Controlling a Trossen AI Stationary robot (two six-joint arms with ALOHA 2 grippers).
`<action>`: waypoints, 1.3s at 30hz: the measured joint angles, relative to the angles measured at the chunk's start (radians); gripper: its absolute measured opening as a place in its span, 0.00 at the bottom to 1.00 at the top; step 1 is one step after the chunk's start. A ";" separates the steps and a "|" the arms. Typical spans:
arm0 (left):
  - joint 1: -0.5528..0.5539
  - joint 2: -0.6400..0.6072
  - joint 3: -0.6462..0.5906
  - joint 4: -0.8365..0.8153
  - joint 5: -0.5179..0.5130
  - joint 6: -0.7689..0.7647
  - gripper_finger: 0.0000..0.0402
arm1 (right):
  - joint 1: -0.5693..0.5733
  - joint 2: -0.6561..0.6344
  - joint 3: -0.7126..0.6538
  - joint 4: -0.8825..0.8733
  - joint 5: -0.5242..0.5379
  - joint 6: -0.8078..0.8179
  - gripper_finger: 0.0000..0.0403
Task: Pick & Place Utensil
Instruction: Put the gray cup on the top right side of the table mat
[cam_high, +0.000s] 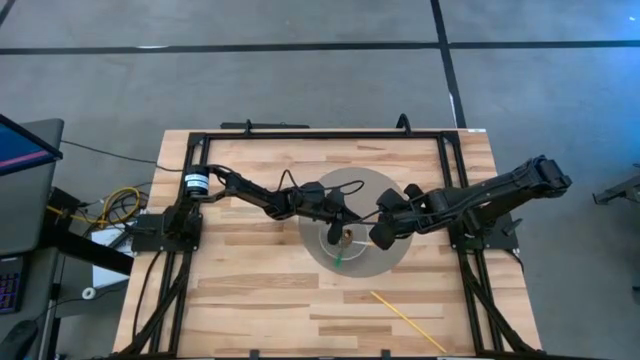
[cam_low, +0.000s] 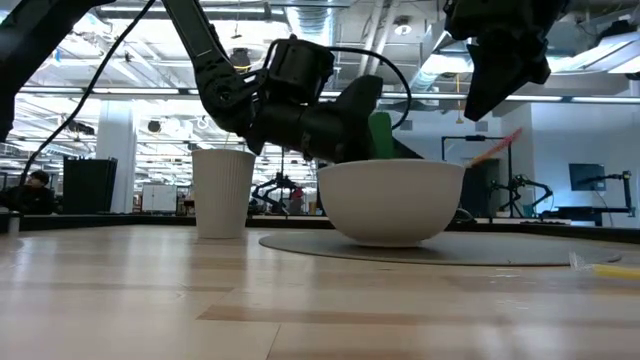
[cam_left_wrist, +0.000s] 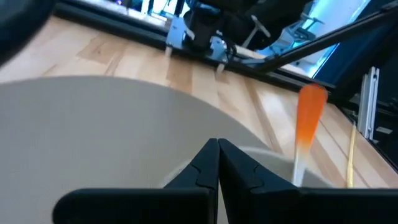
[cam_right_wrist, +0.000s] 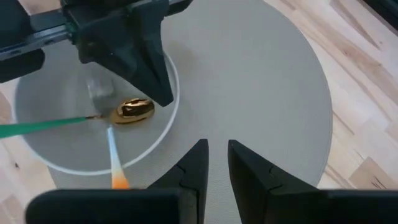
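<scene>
- Bowl (cam_high: 339, 240) sat on the round grey mat (cam_high: 352, 262) mid-table, with a cup (cam_low: 223, 193) to the left of it in the low view.
- Inside: a gold-headed spoon (cam_right_wrist: 132, 111) with a green handle, plus an orange-tipped utensil (cam_right_wrist: 116, 167) leaning out over the rim.
- Left gripper (cam_right_wrist: 163, 96) hung over the bowl, fingers pressed together, holding nothing as far as I could tell.
- Right gripper (cam_right_wrist: 212, 163) was just beside the bowl over the mat, jaws a small gap apart, empty.
- A yellow stick (cam_high: 408, 320) lay on the table, well apart.

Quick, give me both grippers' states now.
Left gripper: shut, holding nothing, over the bowl.
Right gripper: slightly open, empty, beside the bowl.
</scene>
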 joint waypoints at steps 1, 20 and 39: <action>0.000 0.000 0.000 -0.007 0.000 -0.001 0.01 | 0.000 0.000 0.000 0.000 0.000 0.000 0.14; -0.002 -0.170 -0.023 -0.060 -0.009 0.063 0.01 | 0.007 0.000 0.000 0.005 0.000 -0.026 0.14; -0.007 -0.974 -0.350 -0.946 -0.227 0.075 0.21 | 0.082 0.000 -0.001 0.339 0.006 -0.280 0.14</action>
